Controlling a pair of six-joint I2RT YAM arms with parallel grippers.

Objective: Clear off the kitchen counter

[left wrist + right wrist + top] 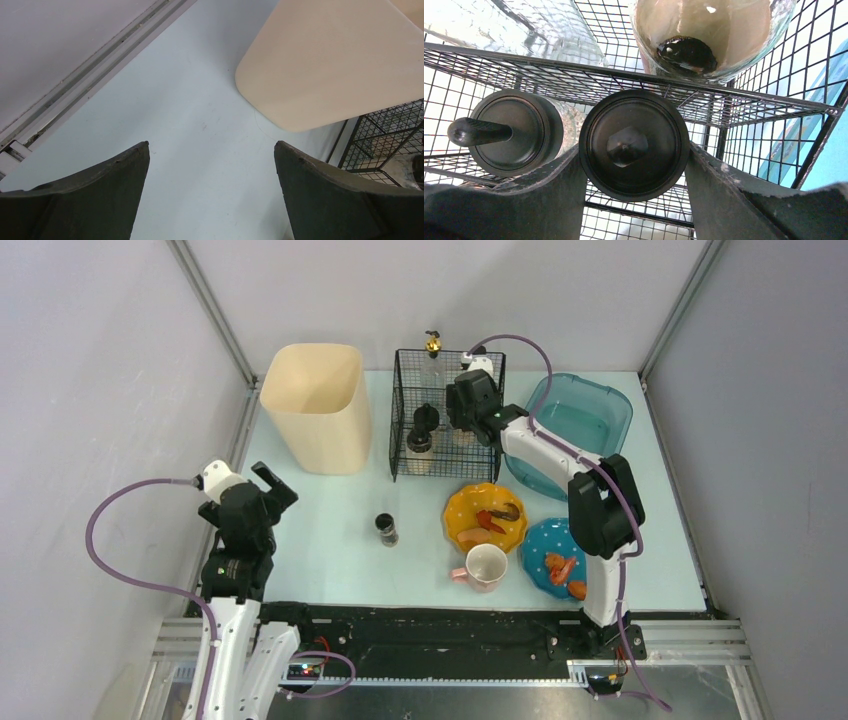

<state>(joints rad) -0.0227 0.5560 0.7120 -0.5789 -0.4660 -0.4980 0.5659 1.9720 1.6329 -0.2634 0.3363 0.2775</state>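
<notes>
Right end effector (634, 155) clamped on black-capped jar (634, 127), at the rim of the wire basket (400, 410), beside a pump bottle (506, 132). Looks like the drop-in step: lower, release, back out clear of the wires. Left end effector (211, 146) spread wide, empty, over worktop (330, 550). Spice jar (386, 529), mug (486, 566), orange plate (460, 510) and blue plate (540, 540) left on it.

The kitchen counter (330, 540) lies flat: a pale mint-blue rectangle, smooth and matte, black along its near edge.
</notes>
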